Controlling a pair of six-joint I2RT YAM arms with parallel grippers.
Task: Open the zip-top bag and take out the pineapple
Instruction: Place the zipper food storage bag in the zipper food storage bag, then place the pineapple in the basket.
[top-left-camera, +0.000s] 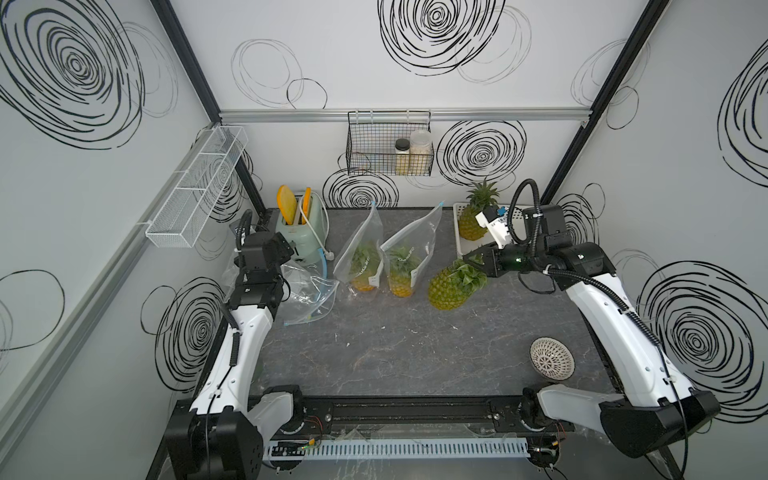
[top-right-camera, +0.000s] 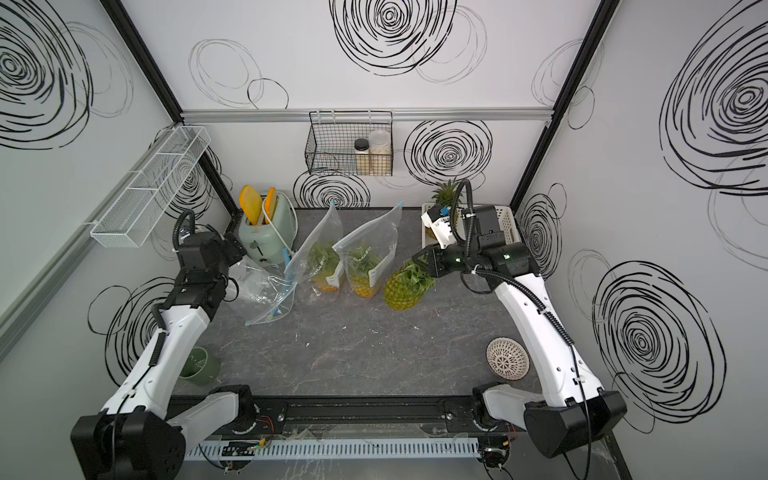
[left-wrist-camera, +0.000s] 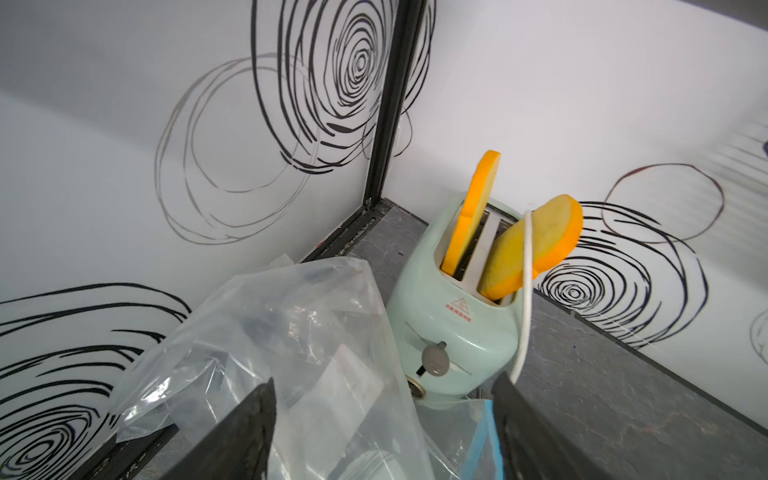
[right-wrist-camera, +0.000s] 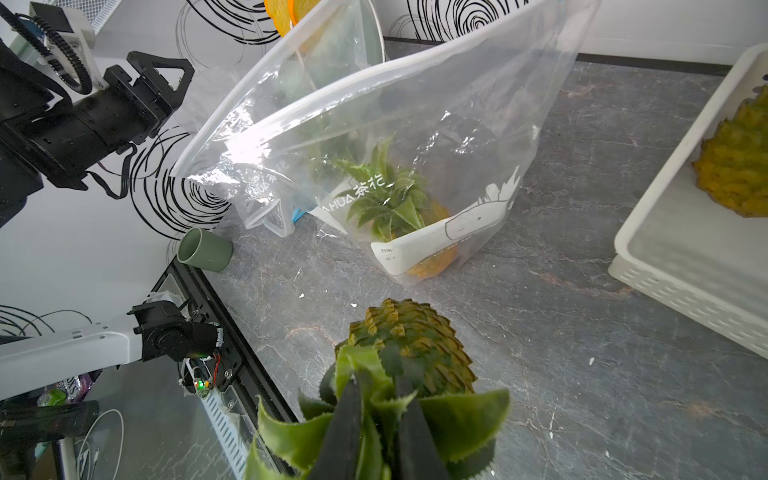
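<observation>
right claw (right-wrist-camera: 377, 386) clamping pineapple (right-wrist-camera: 411, 336) crown (leaves may tear) | worth carrying slowly, straight | left claw (left-wrist-camera: 380, 390) gaping over empty bag (left-wrist-camera: 291, 332)

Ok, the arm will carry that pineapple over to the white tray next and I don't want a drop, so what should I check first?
1. Right gripper jaws shut on the crown of the held pineapple: ok.
2. Held pineapple out of the empty bag: ok.
3. Left gripper jaws open, not pinching the empty bag: ok.
4. Held pineapple lifted off the table: ok.
5. Bare floor in the white tray beside the second pineapple: ok.
6. Nearest filled bag apart from the held pineapple: ok.
</observation>
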